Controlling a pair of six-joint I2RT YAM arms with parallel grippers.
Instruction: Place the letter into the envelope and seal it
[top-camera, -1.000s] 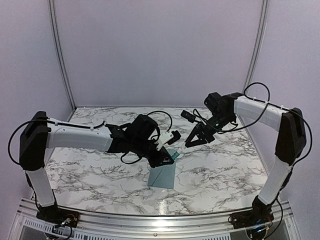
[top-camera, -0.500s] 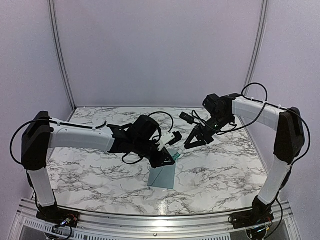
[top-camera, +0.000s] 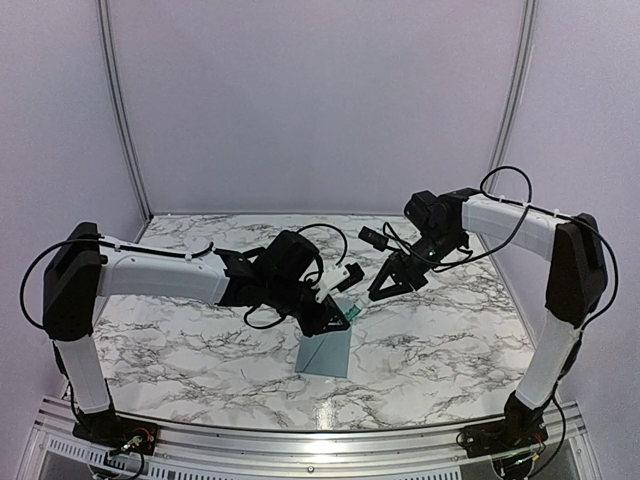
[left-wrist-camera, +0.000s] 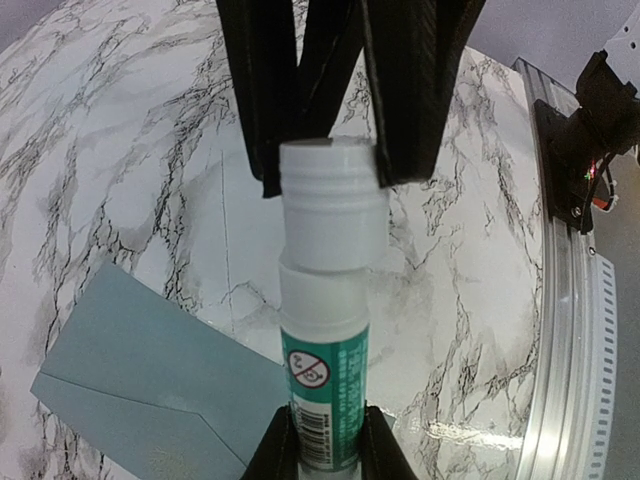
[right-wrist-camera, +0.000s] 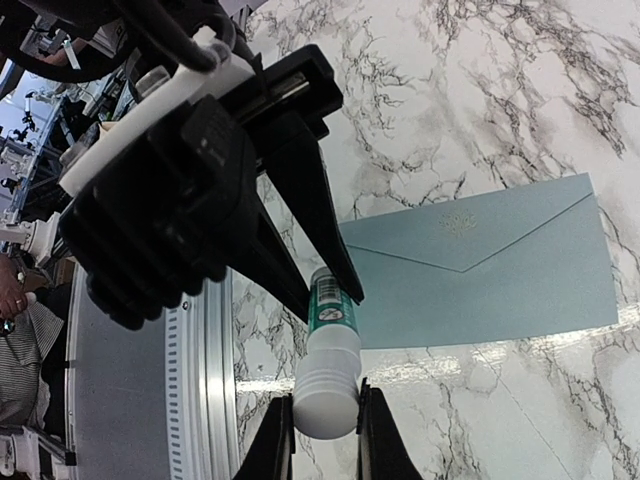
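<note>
Marble tabletop (top-camera: 180, 350) bears the envelope (top-camera: 327, 352), below both fingers (left-wrist-camera: 405, 90).

- The glue stick's (left-wrist-camera: 322, 340) lower end is running off the bottom edge of the left wrist view.
- The left gripper (top-camera: 338, 312) is covering the envelope's (top-camera: 326, 351) far end in the top view.
- The envelope's contents are staying hidden beneath its flap (right-wrist-camera: 470, 232).
- The label print (right-wrist-camera: 331, 310) is appearing too small to read.
</note>
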